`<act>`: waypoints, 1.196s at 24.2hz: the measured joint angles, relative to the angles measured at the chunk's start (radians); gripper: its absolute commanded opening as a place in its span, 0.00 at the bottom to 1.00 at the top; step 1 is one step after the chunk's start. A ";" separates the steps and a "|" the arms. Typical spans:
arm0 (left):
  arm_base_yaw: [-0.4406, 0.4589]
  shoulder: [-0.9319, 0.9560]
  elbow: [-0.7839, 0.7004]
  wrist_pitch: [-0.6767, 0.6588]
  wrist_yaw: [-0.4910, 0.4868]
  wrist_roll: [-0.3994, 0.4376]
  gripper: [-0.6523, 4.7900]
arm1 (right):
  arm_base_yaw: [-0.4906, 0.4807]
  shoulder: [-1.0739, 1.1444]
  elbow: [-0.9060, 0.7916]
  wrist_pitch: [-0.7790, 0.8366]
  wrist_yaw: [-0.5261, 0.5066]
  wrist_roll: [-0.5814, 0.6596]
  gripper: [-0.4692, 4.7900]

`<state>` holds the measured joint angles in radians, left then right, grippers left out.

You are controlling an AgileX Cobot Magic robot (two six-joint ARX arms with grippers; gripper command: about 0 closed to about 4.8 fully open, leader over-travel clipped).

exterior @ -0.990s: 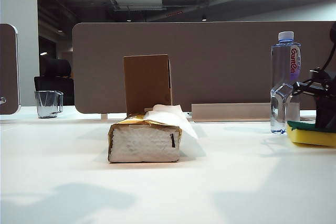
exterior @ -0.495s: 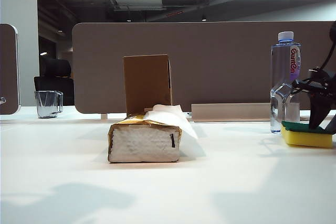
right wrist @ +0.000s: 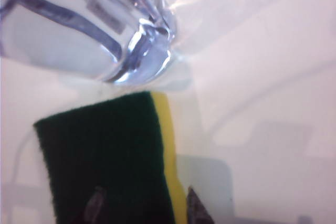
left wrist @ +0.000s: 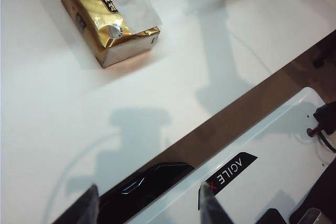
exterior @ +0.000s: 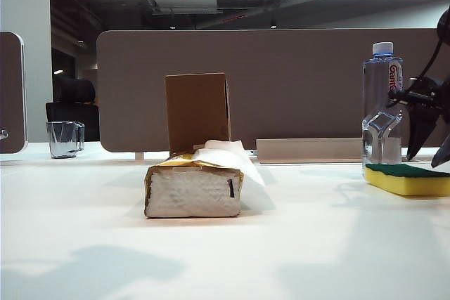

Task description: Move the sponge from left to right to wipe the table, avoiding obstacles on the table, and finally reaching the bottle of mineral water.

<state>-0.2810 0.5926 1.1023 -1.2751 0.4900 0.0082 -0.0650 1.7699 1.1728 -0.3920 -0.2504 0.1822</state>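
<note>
The yellow sponge (exterior: 406, 180) lies flat on the white table (exterior: 295, 244), dark green face up, just right of the mineral water bottle (exterior: 382, 107). My right gripper (exterior: 427, 151) hangs open a little above the sponge, apart from it. The right wrist view shows the green face (right wrist: 105, 156) under the right gripper (right wrist: 146, 209), with the bottle's base (right wrist: 94, 30) close beyond. The obstacles stand mid-table: a gold tissue pack (exterior: 193, 189) and, behind it, a brown cardboard box (exterior: 197, 109). My left gripper (left wrist: 149, 208) is open and empty over the table's near edge.
A clear glass mug (exterior: 65, 138) stands at the far left by the grey partition (exterior: 281, 89). In the left wrist view the tissue pack (left wrist: 107, 22) lies ahead, and the robot's white base panel (left wrist: 273, 161) sits beyond the table edge.
My right gripper opened, let go of the sponge and rose off it. The sponge settled flat and sits slightly further left, nearer the bottle. The left arm stayed still.
</note>
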 measured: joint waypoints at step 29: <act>0.000 -0.003 0.000 0.079 -0.412 0.079 0.57 | -0.001 -0.718 -0.273 -0.183 -0.128 -0.109 0.42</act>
<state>-0.2810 0.5900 1.1019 -1.1965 0.0776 0.0875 -0.0658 1.0515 0.8997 -0.5751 -0.3786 0.0731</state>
